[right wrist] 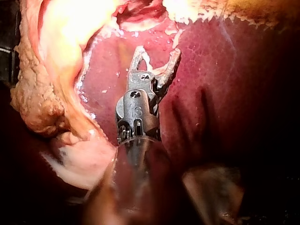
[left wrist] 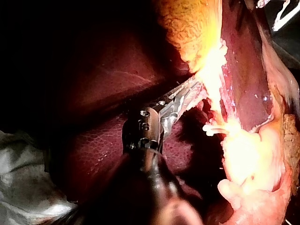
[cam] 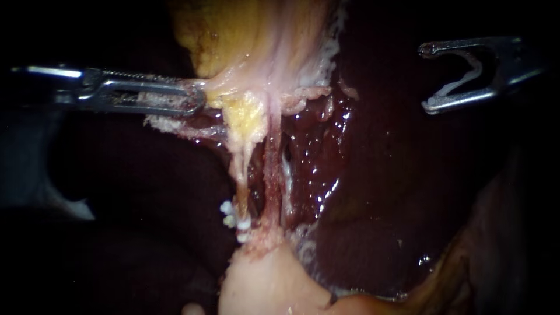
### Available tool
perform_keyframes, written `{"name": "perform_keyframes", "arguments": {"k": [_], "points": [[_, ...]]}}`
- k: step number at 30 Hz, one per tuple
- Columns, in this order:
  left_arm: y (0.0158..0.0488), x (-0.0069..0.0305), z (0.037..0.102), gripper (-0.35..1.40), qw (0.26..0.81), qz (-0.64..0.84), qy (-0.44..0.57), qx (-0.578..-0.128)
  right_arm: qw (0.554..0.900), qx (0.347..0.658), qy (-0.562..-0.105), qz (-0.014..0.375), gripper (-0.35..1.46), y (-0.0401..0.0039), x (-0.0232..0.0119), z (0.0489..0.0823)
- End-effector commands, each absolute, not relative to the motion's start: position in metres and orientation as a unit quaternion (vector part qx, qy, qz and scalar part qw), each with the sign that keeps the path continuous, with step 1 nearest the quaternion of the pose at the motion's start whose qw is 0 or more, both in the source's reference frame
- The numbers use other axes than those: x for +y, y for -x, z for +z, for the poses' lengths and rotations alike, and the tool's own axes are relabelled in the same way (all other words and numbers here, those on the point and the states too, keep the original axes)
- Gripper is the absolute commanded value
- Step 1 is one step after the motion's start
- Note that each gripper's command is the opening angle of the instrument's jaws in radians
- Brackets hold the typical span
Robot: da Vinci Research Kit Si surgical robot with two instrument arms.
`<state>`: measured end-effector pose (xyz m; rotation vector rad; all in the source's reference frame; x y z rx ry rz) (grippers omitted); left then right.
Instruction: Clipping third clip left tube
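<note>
Two tubes [cam: 271, 169] rise from the pale bulge [cam: 262, 286] up front; the left tube [cam: 241, 181] carries white clips [cam: 233, 219] low down. Behind, the left instrument [cam: 198, 98] clamps its jaws on yellow fat [cam: 245, 114], and the right instrument [cam: 427, 79] hangs well clear over the liver [cam: 361, 175], jaws spread wide holding a loaded clip [cam: 475, 73]

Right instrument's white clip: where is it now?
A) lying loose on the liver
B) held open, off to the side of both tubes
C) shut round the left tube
B: the white clip sits open in the right instrument, over the liver and well apart from the tubes.
</note>
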<state>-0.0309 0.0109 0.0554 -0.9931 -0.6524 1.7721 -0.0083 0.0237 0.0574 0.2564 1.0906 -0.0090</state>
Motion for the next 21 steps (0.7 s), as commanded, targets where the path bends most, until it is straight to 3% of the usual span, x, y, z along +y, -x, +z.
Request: {"name": "perform_keyframes", "arguments": {"k": [1, 13, 21], "points": [[0.0308, 0.0109, 0.0553, -0.35, 0.483, 0.727, 0.407, -0.268, 0.847, 0.517, -0.122, -0.005, 0.50, 0.0083, 0.0237, 0.0574], [0.0264, 0.0136, 0.0492, -0.35, 0.501, 0.716, 0.411, -0.260, 0.847, 0.517, -0.121, -0.004, 0.50, 0.0082, 0.0237, 0.0574], [0.0257, 0.0142, 0.0483, -0.35, 0.505, 0.713, 0.414, -0.256, 0.846, 0.519, -0.123, -0.005, 0.50, 0.0077, 0.0233, 0.0569]]}}
